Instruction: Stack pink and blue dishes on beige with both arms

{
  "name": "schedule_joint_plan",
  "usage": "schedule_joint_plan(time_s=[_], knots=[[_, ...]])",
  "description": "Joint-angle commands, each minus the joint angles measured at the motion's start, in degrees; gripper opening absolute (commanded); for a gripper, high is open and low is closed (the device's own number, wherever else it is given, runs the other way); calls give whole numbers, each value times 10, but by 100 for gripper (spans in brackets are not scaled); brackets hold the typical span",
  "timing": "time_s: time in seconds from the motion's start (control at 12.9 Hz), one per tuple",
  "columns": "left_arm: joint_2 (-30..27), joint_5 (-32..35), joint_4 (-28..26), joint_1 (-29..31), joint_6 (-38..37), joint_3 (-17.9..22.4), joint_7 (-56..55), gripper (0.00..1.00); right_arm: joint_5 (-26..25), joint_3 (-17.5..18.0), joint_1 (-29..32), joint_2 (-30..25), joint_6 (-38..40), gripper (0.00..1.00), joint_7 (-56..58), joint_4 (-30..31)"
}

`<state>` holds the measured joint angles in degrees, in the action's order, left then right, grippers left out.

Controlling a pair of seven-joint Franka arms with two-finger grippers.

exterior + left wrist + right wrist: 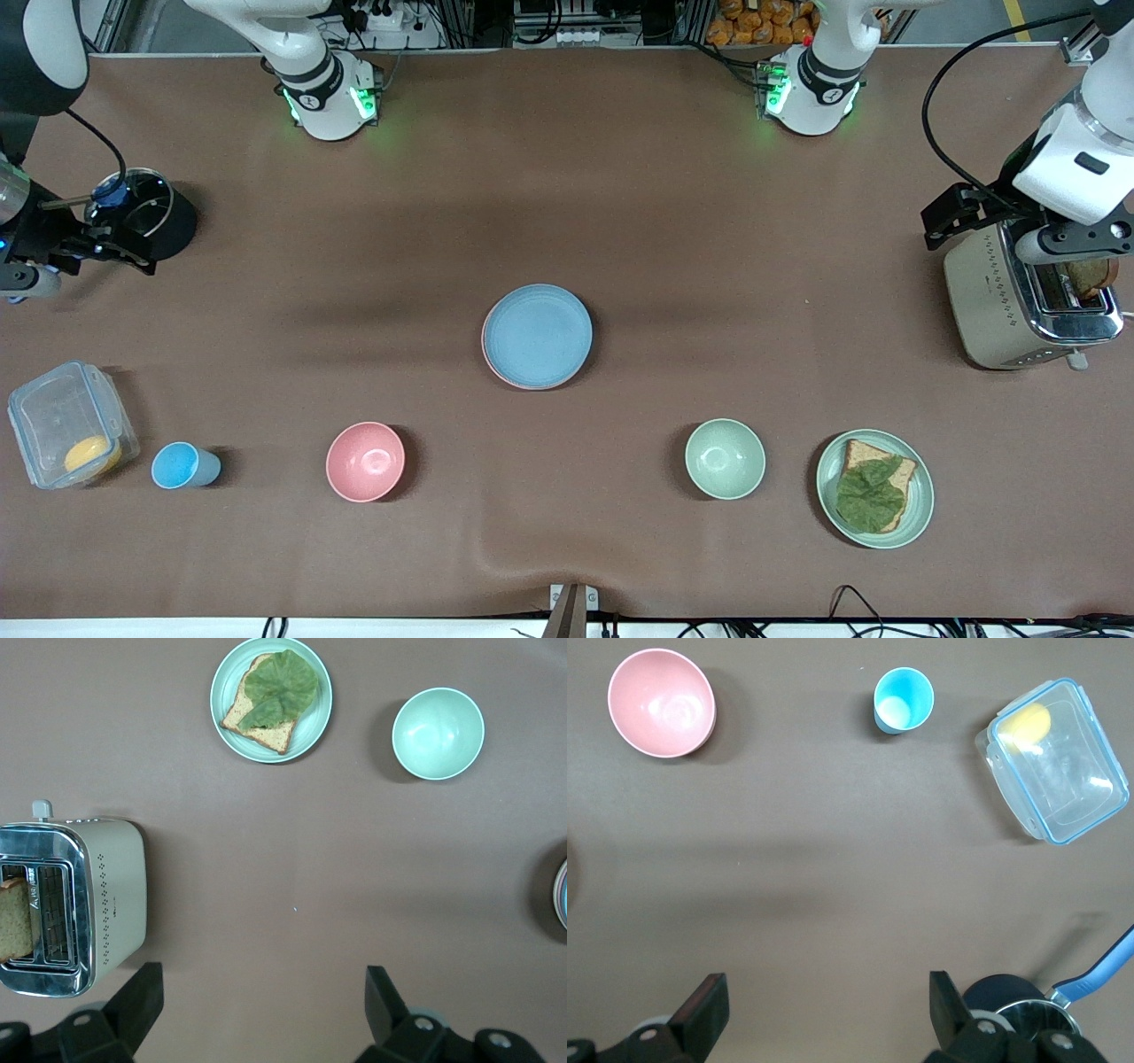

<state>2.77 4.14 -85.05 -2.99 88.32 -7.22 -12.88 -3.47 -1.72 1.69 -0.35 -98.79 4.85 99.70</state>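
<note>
At the middle of the brown table (620, 204), the light blue plate (538, 335) lies on top of the pink plate (496, 370), of which only a thin rim shows at the edge nearer the front camera. No beige plate can be made out under them.

Around this stack the tabletop is bare on every side. Nearer the camera than the stack stands a row: toward the right arm's end, a pink bowl (365, 461), a small blue cup (182, 465) and a clear lidded box (69, 434) holding a yellow item (92, 455); toward the left arm's end, a green bowl (725, 458), empty, and a green plate (917, 501) bearing a bread slice (864, 456) topped with a leaf (873, 494).

The left gripper (261, 1010) hangs with fingers spread wide, holding nothing, over bare table beside a toaster (1019, 297) with toast (13, 917) in its slot. The right gripper (828, 1010) hangs likewise spread and empty over bare table beside a dark pot (151, 221) with a blue-handled utensil (1099, 974).
</note>
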Motion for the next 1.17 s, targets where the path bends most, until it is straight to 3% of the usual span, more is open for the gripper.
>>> schedule_joint_plan(time_s=[0.0, 1.09], knots=[[-11, -4, -3, -4, -8, 5, 8, 100, -14, 14, 15, -21, -8, 100, 19, 19], [-10, -38, 1, -3, -21, 10, 10, 100, -3, 10, -2, -20, 45, 100, 24, -4]])
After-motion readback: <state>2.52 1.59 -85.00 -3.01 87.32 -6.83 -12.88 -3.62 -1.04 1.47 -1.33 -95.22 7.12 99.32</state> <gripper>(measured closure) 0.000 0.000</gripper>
